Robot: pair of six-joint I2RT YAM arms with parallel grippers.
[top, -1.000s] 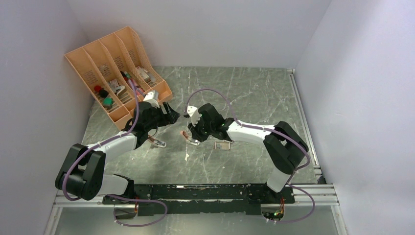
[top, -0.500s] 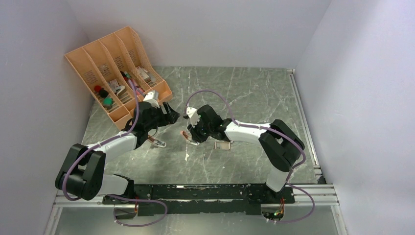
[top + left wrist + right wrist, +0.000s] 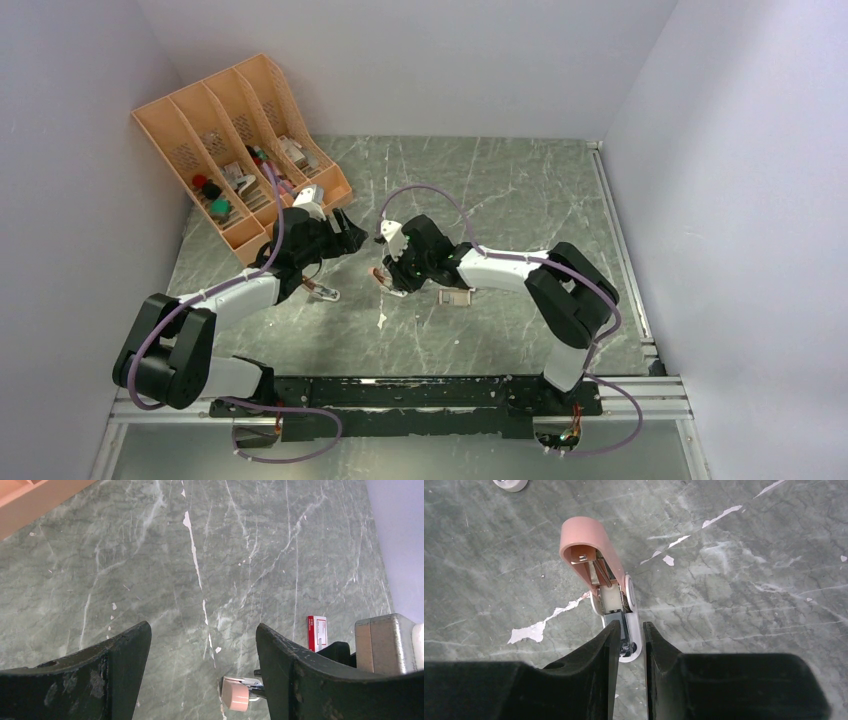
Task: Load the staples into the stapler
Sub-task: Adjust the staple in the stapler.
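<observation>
Your right claw is part open at the near end of the pink stapler. The stapler's lid is swung up and its magazine is bared, around the middle of the table. You cannot tell whether a strip sits in that channel. The grey staple tray lies near, just right of the middle, and the red-and-white staple box is close by. Your left claw hangs released, empty. By the look of it, the stapler is opened, loading is unconfirmed, and closing is still left.
</observation>
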